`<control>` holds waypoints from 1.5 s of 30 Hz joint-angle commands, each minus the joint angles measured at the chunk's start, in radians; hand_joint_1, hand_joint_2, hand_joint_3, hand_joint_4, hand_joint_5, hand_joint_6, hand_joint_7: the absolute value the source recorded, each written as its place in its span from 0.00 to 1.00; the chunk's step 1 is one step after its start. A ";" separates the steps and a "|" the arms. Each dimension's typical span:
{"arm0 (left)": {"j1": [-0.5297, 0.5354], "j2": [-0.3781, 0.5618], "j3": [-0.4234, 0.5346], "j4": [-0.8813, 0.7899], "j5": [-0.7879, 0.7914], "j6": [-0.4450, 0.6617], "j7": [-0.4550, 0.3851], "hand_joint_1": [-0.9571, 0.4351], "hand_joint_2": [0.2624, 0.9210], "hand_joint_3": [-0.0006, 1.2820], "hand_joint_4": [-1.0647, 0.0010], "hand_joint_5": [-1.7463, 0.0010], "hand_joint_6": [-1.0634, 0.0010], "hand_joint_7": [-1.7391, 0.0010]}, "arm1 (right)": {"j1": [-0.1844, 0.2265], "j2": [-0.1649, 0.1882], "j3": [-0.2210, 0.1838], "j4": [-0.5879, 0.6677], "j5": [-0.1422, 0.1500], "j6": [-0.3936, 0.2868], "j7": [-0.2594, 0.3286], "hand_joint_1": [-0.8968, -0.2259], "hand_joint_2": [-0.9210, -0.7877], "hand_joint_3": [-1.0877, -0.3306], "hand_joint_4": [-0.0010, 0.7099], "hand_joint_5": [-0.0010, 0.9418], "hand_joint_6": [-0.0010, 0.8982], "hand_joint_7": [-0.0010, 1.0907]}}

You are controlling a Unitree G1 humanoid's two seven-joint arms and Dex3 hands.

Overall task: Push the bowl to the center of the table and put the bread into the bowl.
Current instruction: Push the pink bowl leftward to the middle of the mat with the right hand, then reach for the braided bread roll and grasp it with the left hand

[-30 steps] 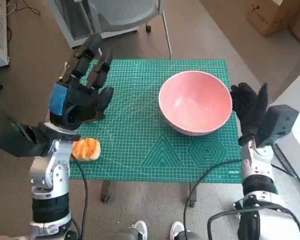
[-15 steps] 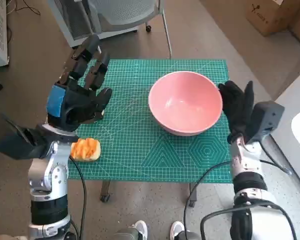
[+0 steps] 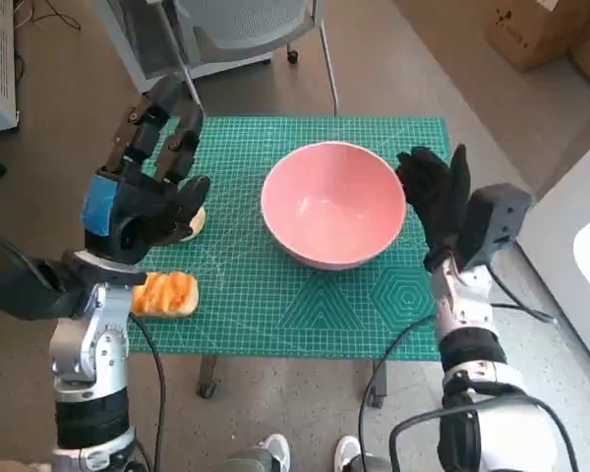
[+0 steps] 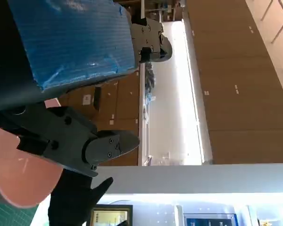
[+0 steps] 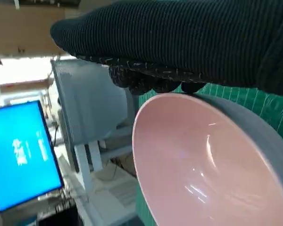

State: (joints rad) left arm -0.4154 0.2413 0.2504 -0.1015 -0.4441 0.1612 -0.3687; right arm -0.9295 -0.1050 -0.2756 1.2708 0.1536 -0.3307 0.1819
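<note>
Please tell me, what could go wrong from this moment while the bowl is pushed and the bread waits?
1. The gloved right robot hand presses high on the rim of the round pink bowl, so the bowl may tip or slip instead of sliding.
2. The orange glazed bread lies at the edge of the green cutting mat; the blue-taped left robot hand, raised above it, might knock it off.
</note>
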 commanded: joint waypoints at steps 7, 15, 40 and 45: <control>0.018 0.014 0.008 -0.029 0.003 -0.008 0.010 0.41 0.86 0.36 0.97 0.99 1.00 0.76 | -0.017 0.033 0.017 0.012 -0.018 0.036 -0.018 0.51 0.00 0.49 0.26 0.01 0.38 0.03; 0.026 0.017 0.007 -0.032 0.008 -0.015 0.010 0.41 0.88 0.35 0.96 0.99 1.00 0.76 | -0.022 0.042 0.029 0.013 -0.025 0.042 -0.008 0.51 0.00 0.49 0.26 0.01 0.37 0.02; 0.034 0.013 -0.004 -0.041 0.013 -0.015 0.026 0.41 0.94 0.29 0.96 0.99 1.00 0.76 | -0.019 -0.018 0.046 -0.218 -0.002 -0.243 0.100 0.40 0.00 0.54 0.30 0.01 0.37 0.03; 0.026 0.025 -0.002 -0.062 0.006 0.002 0.028 0.41 0.94 0.28 0.96 1.00 1.00 0.75 | 0.023 0.001 0.035 -0.375 0.090 -0.309 0.219 0.40 0.00 0.57 0.30 0.01 0.39 0.03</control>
State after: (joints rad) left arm -0.3823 0.2489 0.2477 -0.1323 -0.4336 0.1541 -0.3437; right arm -0.9559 -0.1166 -0.2352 0.9725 0.1898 -0.6172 0.3326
